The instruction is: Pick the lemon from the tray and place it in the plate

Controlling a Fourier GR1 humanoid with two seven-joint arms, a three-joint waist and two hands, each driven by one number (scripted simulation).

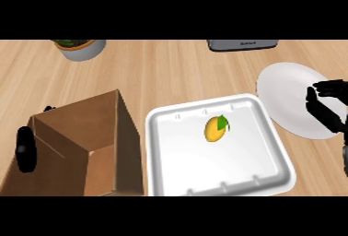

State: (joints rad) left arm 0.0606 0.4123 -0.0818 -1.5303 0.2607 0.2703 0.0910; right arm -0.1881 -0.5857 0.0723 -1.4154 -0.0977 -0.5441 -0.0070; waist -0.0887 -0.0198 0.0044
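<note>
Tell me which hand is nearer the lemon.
Right. The right hand is over the plate, right of the lemon in the tray. The left hand is far left, beyond the box.

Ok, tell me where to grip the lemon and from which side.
Grip the lemon across its narrow middle, coming from above. It lies flat on the tray floor, long axis running near to far, with a leaf at its far end. The right hand, open over the plate, is probably nearest.
</note>
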